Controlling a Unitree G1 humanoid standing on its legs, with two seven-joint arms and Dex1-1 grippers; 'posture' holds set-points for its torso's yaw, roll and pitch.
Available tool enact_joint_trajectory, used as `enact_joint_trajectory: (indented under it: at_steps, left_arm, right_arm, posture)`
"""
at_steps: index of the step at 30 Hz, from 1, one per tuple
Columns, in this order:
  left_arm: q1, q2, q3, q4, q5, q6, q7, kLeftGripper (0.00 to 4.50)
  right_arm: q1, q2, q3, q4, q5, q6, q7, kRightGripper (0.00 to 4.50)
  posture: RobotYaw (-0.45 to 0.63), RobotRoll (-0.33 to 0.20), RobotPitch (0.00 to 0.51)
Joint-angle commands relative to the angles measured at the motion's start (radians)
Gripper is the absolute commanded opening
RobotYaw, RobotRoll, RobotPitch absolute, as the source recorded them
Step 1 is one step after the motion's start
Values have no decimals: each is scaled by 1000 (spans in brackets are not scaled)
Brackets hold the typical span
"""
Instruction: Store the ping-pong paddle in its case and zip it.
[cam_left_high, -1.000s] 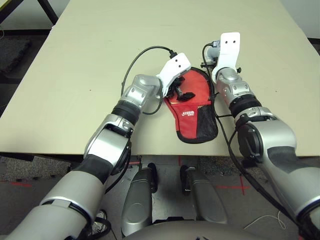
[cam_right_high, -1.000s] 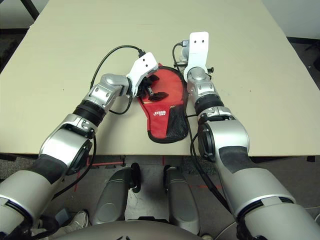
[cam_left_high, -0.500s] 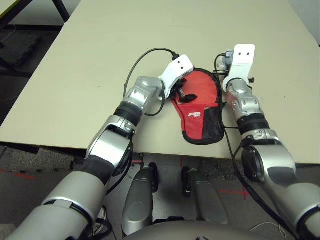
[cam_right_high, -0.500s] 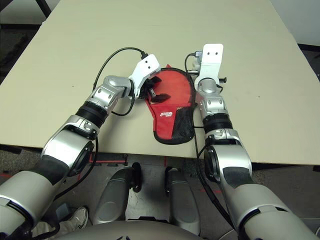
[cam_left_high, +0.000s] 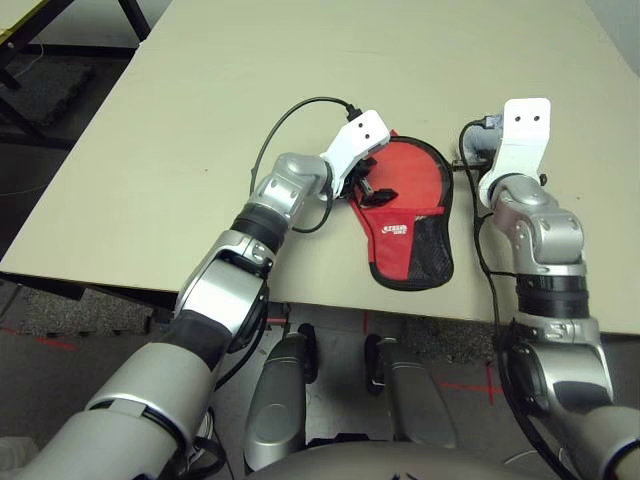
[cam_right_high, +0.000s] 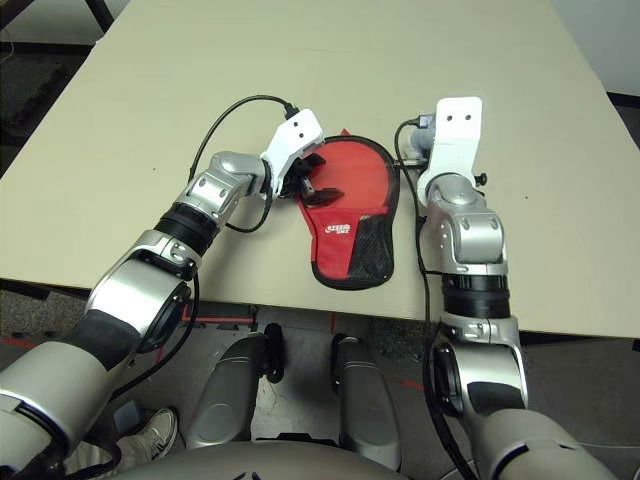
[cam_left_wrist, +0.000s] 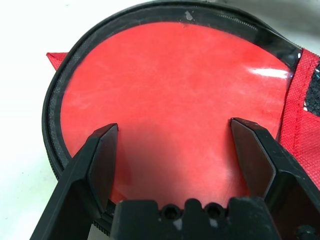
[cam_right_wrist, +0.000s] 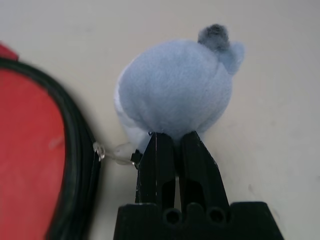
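The red case (cam_left_high: 400, 232) with black trim and a mesh pocket (cam_left_high: 432, 250) lies flat near the table's front edge. The ping-pong paddle (cam_left_wrist: 170, 75) shows its smooth red face inside the case's black rim; its handle is hidden. My left gripper (cam_left_wrist: 172, 125) hovers open just over that face, at the case's left side (cam_left_high: 370, 186). My right gripper (cam_right_wrist: 171, 139) is shut at the base of a pale blue-grey plush charm (cam_right_wrist: 175, 92), just right of the case. A short cord (cam_right_wrist: 116, 153) links the charm to the case's rim.
A black cable (cam_left_high: 285, 112) loops over the table behind my left wrist. The table's front edge (cam_left_high: 300, 298) runs close under the case's narrow end. Bare tabletop (cam_left_high: 250, 60) spreads on the far side and to the left.
My right gripper has drawn to the right, away from the case's side, with the blue-grey charm. The left gripper has stayed over the case. The camera has shifted.
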Motion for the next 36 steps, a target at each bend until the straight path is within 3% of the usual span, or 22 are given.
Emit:
enact_joint_trajectory:
  at_steps: [1,10,17,18,23,29,33,36]
  left_arm:
    - [75,11,-50,125,79,65,9,4500]
    - [68,8,-50,139,81,55,8,4500]
    - [61,-1,-49,159,82,40,10,4500]
    - [60,-2,-50,161,83,38,9,4500]
    - [51,-6,-48,176,83,26,10,4500]
    - [35,-17,-44,202,83,9,15,4500]
    - [30,-25,-44,214,85,-1,15,4500]
    - [23,-34,-44,227,88,-10,16,4500]
  right_arm:
    - [50,-35,-25,-116,-16,89,2,26]
    - [114,-72,-42,-326,-10,272,40,26]
    - [144,-12,-41,-455,-5,437,34,26]
    - [142,-5,-42,-459,-5,449,36,559]
    - [84,-55,-82,-464,30,564,105,2299]
    - [-5,-291,-129,-399,223,633,333,4474]
    - [-89,-460,-89,-320,321,597,483,4474]
    - [-83,-652,65,-231,316,376,660,4474]
  posture:
    - [-66,0,289]
    - [-87,0,297]
    - [-103,0,297]
    - [-104,0,297]
    - [-115,0,295]
    - [-129,0,294]
    - [-144,0,293]
    - [-157,0,290]
